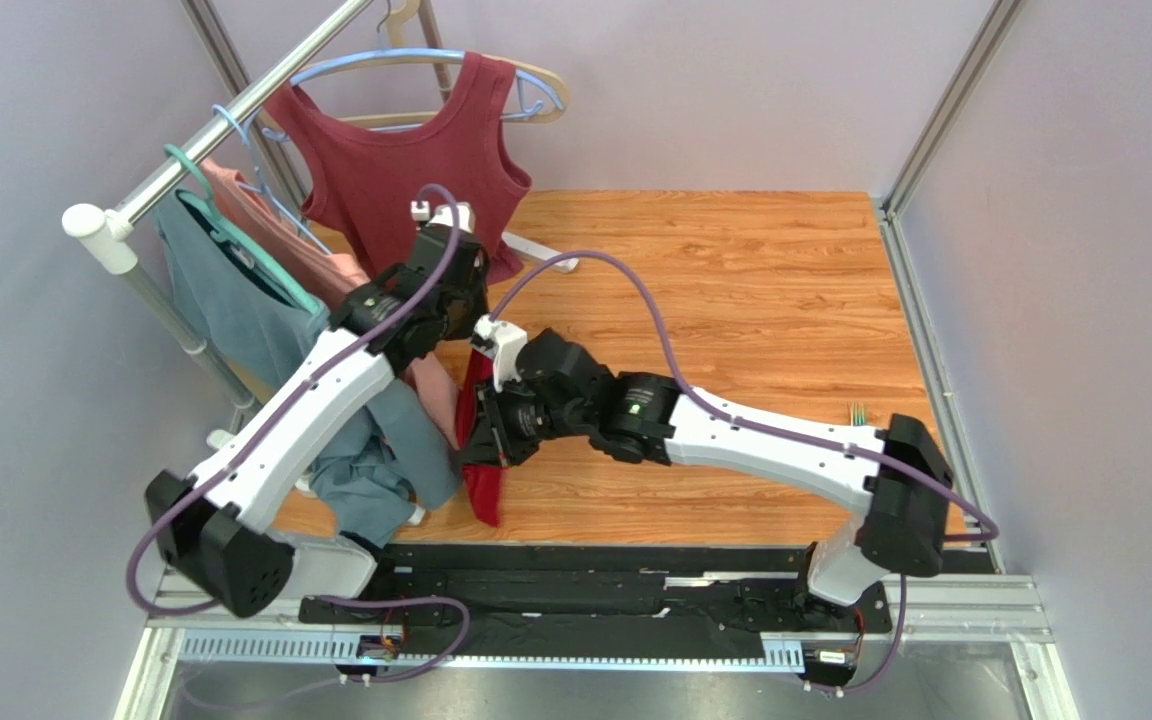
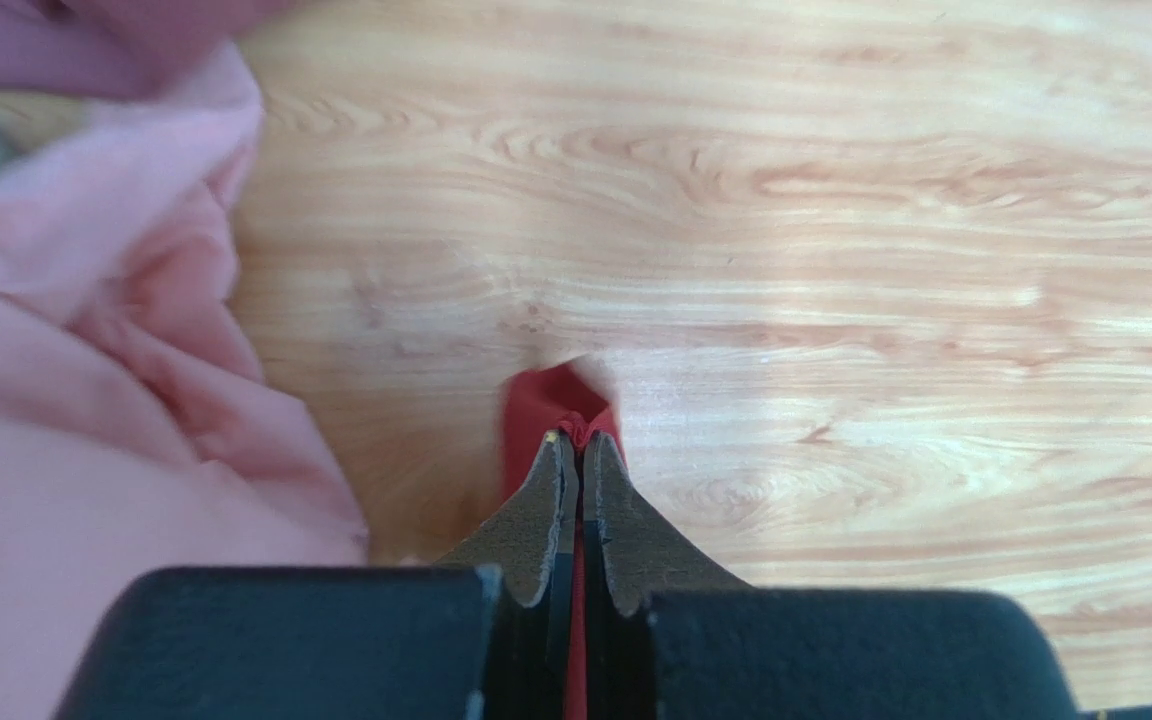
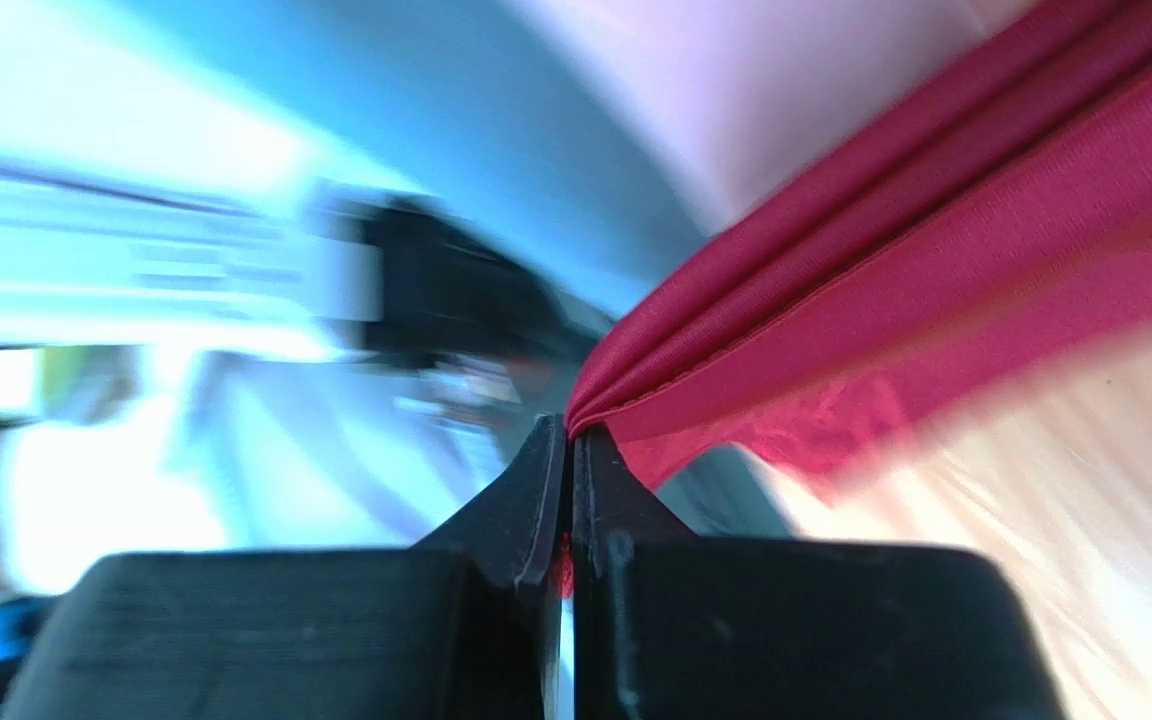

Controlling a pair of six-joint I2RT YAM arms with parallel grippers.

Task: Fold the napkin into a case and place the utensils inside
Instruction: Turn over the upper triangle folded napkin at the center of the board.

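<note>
The napkin is a bright crimson cloth, bunched into a narrow strip that hangs over the wooden table near its left edge. My left gripper holds its upper end. In the left wrist view that gripper is shut on a pinch of napkin above the table. My right gripper grips the strip lower down. In the right wrist view it is shut on a hemmed fold of the napkin. Green tips of the utensils peek out behind the right arm's elbow. The case is not in view.
A clothes rail stands at the back left with a maroon sleeveless top, a grey-blue garment and a pink garment hanging close to the left arm. Walls close in the wooden table on the right and at the back.
</note>
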